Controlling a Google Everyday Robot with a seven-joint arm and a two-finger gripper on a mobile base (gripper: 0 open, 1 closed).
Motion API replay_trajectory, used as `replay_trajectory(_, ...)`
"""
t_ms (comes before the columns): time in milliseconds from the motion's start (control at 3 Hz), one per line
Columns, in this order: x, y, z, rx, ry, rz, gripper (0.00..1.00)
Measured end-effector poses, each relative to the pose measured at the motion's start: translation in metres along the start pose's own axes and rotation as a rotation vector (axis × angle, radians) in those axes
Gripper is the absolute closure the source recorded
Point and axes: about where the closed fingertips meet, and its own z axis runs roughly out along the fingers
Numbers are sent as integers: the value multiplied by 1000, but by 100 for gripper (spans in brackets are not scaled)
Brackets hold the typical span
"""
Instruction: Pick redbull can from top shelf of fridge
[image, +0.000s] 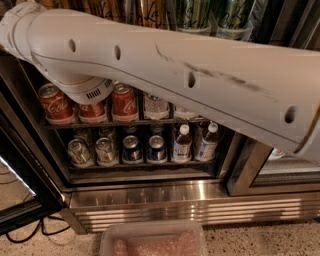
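Arm (190, 75) fills the frame, a fat white tube running from 3 o'clock up to a joint at 10 o'clock. A round vented housing (86, 90) hangs under the joint, in front of the cola row. Gripper is not in frame, so I cannot tell its state or whether it holds anything.

Fridge (165, 197): steel base across the middle, racks above it. Its door (20, 200) stands open at 8 o'clock.

Top shelf (226, 33) is at 12 o'clock, cut by the frame edge and mostly behind the arm. Only the lower parts of the slim cans (145, 12) show there: gold and black toward 12, green toward 1, standing in clear trays. Cannot tell which one is the redbull can.

Next rack down: red cola cans (125, 102) from 9 o'clock to centre, with a water bottle (156, 105) just right of them. All are upright and partly hidden by the arm.

Bottom rack: silver-green cans (80, 152) on the left, blue cans (132, 149) in the centre, two white-capped bottles (182, 144) on the right, all upright.

Speckled floor (260, 240) lies below the base. A clear tub (150, 240) with pinkish contents sits at 6 o'clock, near the base. Black cables (30, 232) lie at 8 o'clock under the door.
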Motion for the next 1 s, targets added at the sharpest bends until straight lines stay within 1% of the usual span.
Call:
replay_trajectory(333,5,-1,4,-2,7,8,38)
replay_trajectory(667,5,-1,4,-2,7,8,57)
replay_trajectory(1000,5,-1,4,-2,7,8,80)
